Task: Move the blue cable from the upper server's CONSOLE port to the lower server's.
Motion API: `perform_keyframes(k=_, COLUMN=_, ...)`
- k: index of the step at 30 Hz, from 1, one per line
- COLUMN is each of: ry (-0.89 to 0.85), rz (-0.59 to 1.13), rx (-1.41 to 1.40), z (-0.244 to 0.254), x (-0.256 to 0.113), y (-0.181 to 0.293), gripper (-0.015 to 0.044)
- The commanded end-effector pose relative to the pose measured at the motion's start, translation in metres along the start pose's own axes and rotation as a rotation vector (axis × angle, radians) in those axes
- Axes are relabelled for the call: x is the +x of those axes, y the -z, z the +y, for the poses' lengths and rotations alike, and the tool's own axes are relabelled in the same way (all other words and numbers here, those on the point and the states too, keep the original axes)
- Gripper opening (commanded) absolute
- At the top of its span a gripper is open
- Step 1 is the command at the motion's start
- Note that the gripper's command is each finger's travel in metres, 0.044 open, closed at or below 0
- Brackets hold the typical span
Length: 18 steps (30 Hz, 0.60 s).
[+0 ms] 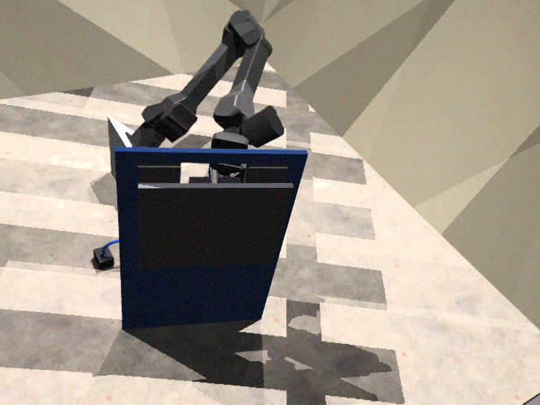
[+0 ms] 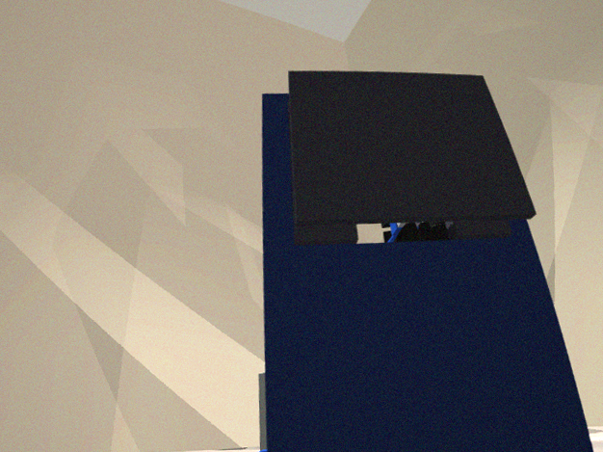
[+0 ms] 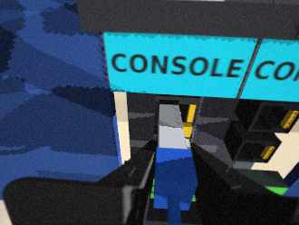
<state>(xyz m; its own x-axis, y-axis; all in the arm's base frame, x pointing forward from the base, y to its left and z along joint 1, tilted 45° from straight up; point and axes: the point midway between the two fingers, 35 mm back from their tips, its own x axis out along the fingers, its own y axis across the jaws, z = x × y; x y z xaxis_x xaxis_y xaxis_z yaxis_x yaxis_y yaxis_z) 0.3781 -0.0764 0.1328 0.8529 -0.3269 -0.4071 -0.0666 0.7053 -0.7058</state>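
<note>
The CONSOLE label sits above a port with yellow contacts. Below the label, the gripper is mostly closed, its fingers clamped on either side of the blue plug. The plug's pale nose reaches past the fingertips toward the label, overlapping the port; how far in it sits, I cannot tell. The cable trails from the plug's end away from the label.
</note>
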Motion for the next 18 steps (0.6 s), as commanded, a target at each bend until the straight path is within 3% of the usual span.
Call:
perform_keyframes(k=1, ry=0.013, rz=-0.003, rx=0.004, z=-0.0042, x=0.0021, y=-0.0029, gripper=0.0)
perform_keyframes(k=18, ry=0.014, rz=-0.003, rx=0.005, z=-0.004, x=0.0045, y=-0.0033, gripper=0.0)
